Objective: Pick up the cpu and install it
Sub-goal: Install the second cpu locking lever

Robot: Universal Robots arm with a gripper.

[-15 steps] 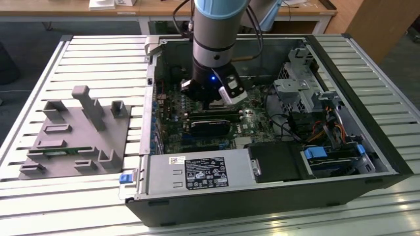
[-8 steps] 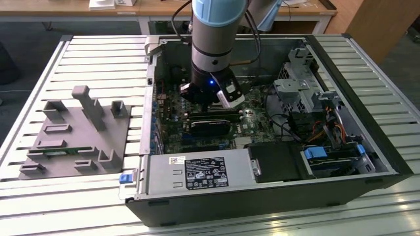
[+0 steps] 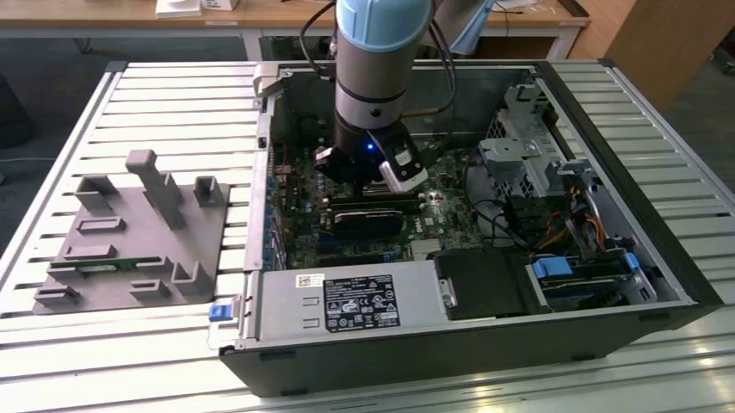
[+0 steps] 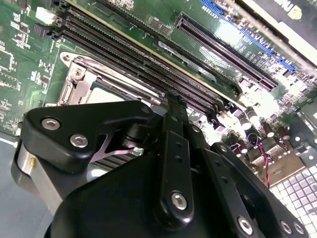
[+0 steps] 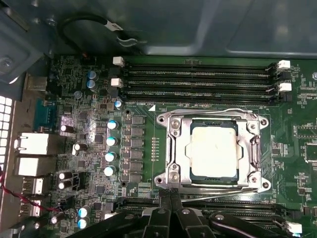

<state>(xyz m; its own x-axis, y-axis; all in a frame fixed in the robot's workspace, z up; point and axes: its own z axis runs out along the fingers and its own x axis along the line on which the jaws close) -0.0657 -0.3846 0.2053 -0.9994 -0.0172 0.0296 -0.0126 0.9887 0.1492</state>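
Observation:
The cpu [image 5: 214, 150], a flat square chip with a pale silver top, lies seated in the socket on the green motherboard [image 5: 89, 109], ringed by the metal socket frame [image 5: 174, 130]. My gripper [image 5: 171, 193] hovers just beside one edge of that frame, its two thin black fingers pressed together with nothing between them. In the second wrist view the gripper [image 4: 172, 99] points at the socket edge, and a corner of the cpu [image 4: 106, 95] shows behind it. In the exterior view the arm [image 3: 379, 86] reaches down into the open computer case [image 3: 643, 258] over the motherboard.
Long black memory slots [image 5: 198, 74] run along one side of the socket, and more lie under the gripper. A grey parts fixture [image 3: 126, 232] sits at the exterior view's left. A power supply [image 3: 344, 303] and drive bays [image 3: 569, 275] crowd the case's near side.

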